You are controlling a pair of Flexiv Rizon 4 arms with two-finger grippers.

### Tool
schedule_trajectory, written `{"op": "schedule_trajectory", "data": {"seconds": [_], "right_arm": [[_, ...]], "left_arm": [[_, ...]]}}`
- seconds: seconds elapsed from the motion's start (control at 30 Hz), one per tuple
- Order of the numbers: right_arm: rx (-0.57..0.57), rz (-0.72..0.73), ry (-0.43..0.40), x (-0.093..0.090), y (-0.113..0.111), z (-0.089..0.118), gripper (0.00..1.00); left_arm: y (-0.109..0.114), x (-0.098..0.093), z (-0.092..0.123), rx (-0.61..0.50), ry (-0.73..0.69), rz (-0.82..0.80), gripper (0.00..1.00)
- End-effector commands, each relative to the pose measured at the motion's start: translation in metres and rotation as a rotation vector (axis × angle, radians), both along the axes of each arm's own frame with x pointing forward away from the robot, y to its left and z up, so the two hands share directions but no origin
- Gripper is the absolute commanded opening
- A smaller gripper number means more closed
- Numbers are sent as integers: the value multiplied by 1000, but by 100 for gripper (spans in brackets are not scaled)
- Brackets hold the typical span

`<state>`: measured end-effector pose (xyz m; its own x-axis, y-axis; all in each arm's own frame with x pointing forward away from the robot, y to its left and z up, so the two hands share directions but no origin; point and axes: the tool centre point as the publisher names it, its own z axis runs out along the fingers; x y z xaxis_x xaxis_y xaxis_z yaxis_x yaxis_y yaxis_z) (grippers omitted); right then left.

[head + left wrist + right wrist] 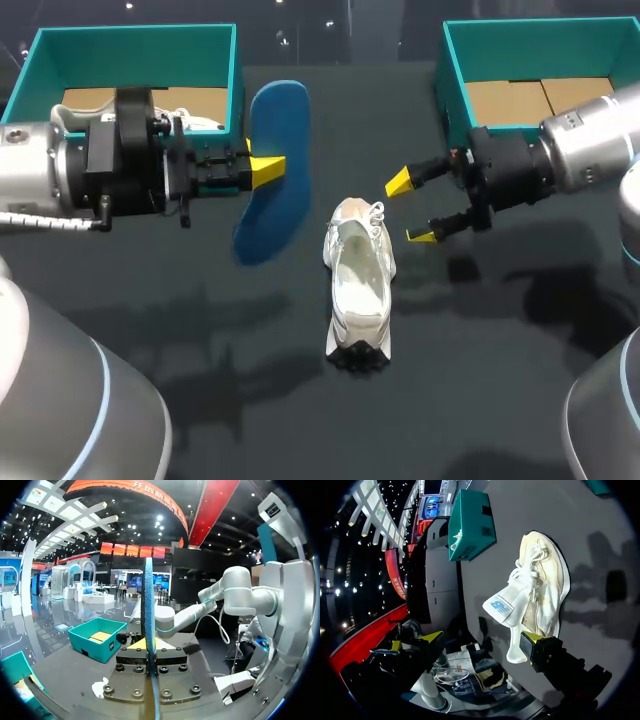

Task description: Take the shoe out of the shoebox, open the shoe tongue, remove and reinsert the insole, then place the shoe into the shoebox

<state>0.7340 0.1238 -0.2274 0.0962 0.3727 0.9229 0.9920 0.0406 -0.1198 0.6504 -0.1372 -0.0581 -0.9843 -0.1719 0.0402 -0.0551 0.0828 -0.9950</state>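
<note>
A white shoe [360, 290] was laid on the black table [470, 400], out of both boxes, its laces turned toward the far side. In the right wrist view, the shoe [542, 580] was seen with its tongue [506, 606] drawn out and hanging over the side.

The blue insole [280, 120] was held up off the table to the left of the shoe, well apart from it. It was clamped between the yellow fingertips of the left gripper [265, 170], about midway along its length. In the left wrist view, the insole [148, 610] was shown edge-on and upright, pinched from both sides by the closed-in fingers of the left gripper [149, 647].

The right gripper [410, 208] was kept just to the right of the shoe's laced end with its fingers spread wide and nothing between them. In its own view, one fingertip [532, 639] was seen close beside the tongue, though contact could not be judged.

One teal shoebox [235, 70] was set beyond the shoe on the left. A second teal shoebox [445, 70] was set beyond it on the right.
</note>
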Motion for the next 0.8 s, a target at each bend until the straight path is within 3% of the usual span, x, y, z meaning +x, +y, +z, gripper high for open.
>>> {"op": "schedule_trajectory", "data": {"seconds": [0.03, 0.33, 0.5, 0.63, 0.8], "right_arm": [[30, -2, 7, 9, 1, 1, 100], [30, -2, 7, 9, 1, 1, 100], [92, -43, -39, 22, -14, 19, 100], [156, -79, -26, 39, -22, 31, 100], [184, -96, -4, 47, -25, 35, 100]], "left_arm": [[-11, 28, -3, -95, -379, -77, 0], [-11, 28, -3, -95, -379, -77, 0], [-21, 49, -8, -39, -650, -123, 0], [-33, 60, -18, 159, -1008, -105, 0], [-33, 60, -18, 159, -1008, -105, 0]]}}
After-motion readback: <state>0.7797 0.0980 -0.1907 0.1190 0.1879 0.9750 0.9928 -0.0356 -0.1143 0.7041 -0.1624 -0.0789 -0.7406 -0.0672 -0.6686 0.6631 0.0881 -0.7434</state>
